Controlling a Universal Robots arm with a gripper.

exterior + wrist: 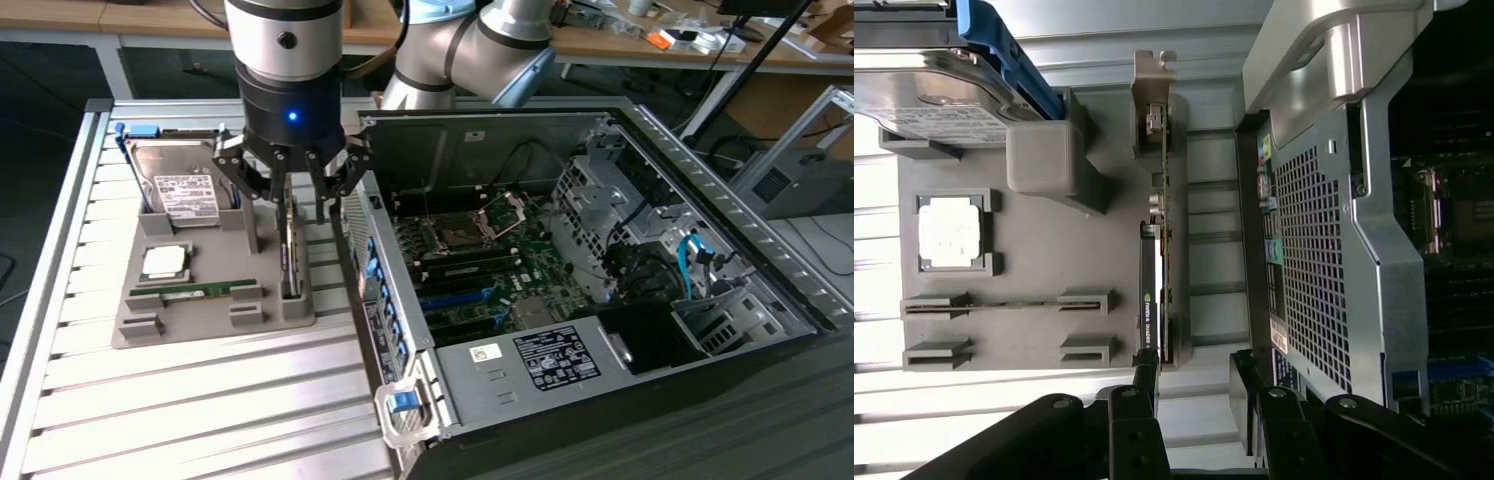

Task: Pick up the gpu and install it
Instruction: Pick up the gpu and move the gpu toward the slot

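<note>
While my tool [296,210] hangs with its fingers spread part way and nothing held in them, the gpu [291,265] is right below it. I am not touching it. The gpu stands up on its thin edge in a slot of the grey tray [200,325]. Its long side runs crossways to the line from one finger to the other, so each flat face looks toward a finger. In the wrist view the thin top edge [1154,290] seems closer to the finger on the tray side than to the finger on the case side. I think my tool sits a little off the middle, toward the case.

Past the tray-side finger are the other things in the tray: the hard drive [180,185], the square chip [164,262] and the slim memory stick [194,290]. They are all well apart from my fingers. Past the other finger, just beside the gpu, is the wall of the open computer case [534,250]. The tray and the case both rest on the ribbed metal worktop [200,410].
</note>
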